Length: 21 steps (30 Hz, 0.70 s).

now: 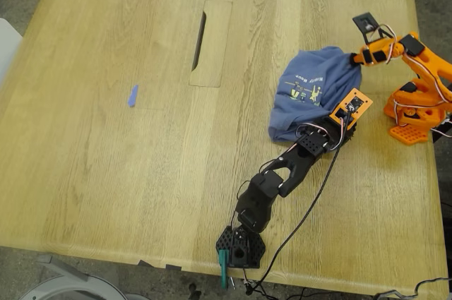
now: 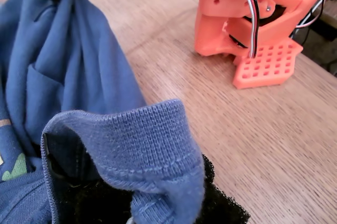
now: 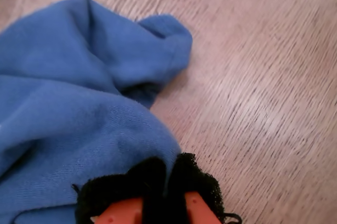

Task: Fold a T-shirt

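Reaching arms: two arms stretch over the table (image 1: 106,138) to one bunched-up shirt (image 1: 311,92).
Black arm: it starts at the near edge of the table in the exterior view and leans up to the shirt's near side. The first wrist view shows the orange arm's base across from it, so this is my first arm.
Orange arm: it stands at the exterior view's right and bends over to the shirt's far corner. This is my second arm.
Count: two arms, one shirt, one bit of blue tape (image 1: 132,95), one slot (image 1: 200,40) in the table.
First gripper (image 2: 158,203): closed on the ribbed hem of the shirt, which folds over its black pads.
Second gripper (image 3: 168,182): pinched tight on a blue fold, pads together.
Shirt: it lies in a heap toward the exterior view's right, between the two arms, small print facing up.
Tape: well apart from the shirt, toward the exterior view's left.
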Tool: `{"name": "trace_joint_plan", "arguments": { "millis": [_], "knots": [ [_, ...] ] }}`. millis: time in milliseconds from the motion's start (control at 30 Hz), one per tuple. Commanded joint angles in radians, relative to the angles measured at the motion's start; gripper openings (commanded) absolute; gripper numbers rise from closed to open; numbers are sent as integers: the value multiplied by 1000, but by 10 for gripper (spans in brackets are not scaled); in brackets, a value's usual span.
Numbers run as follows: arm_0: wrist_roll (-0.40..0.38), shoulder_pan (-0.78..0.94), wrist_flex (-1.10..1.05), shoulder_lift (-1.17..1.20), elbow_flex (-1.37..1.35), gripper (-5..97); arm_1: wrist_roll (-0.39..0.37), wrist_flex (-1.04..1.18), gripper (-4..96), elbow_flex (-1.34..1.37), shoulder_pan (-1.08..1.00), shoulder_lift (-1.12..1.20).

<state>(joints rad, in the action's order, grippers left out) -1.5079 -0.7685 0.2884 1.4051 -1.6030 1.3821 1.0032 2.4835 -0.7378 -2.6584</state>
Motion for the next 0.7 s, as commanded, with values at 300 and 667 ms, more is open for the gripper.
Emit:
{"name": "trace_joint_plan", "arguments": {
  "millis": [300, 667],
  "knots": [
    [-57, -21, 86, 109, 8, 661, -41, -41, 390, 100, 37, -115],
    [-106, -64, 417, 170, 37, 826, -67, 117, 412, 28, 80, -206]
  ]
}}
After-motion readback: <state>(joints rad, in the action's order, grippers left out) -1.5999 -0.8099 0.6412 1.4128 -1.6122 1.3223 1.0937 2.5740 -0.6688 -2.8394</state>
